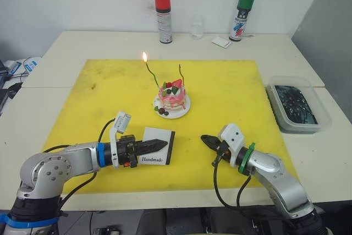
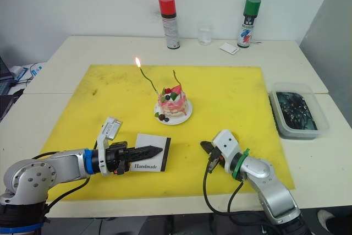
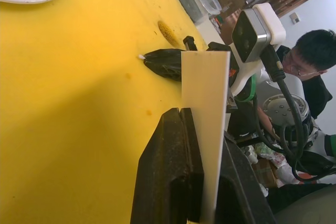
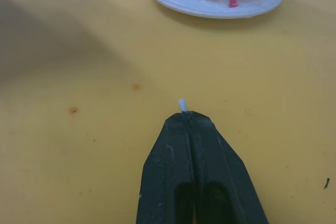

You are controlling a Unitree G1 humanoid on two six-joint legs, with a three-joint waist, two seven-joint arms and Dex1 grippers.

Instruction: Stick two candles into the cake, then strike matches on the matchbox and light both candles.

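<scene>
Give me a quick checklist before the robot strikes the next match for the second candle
1. Both candles stand in the cake: ok.
2. Greenish candle lit: ok; flame at its tip.
3. Pinkish candle lit: not ok, no flame.
4. Left end effector clamps the matchbox: ok, shut on its edge.
5. Right end effector holds a match: ok; a pale tip pokes out of the shut fingers.
6. Match touching the matchbox strip: not ok, apart.
</scene>
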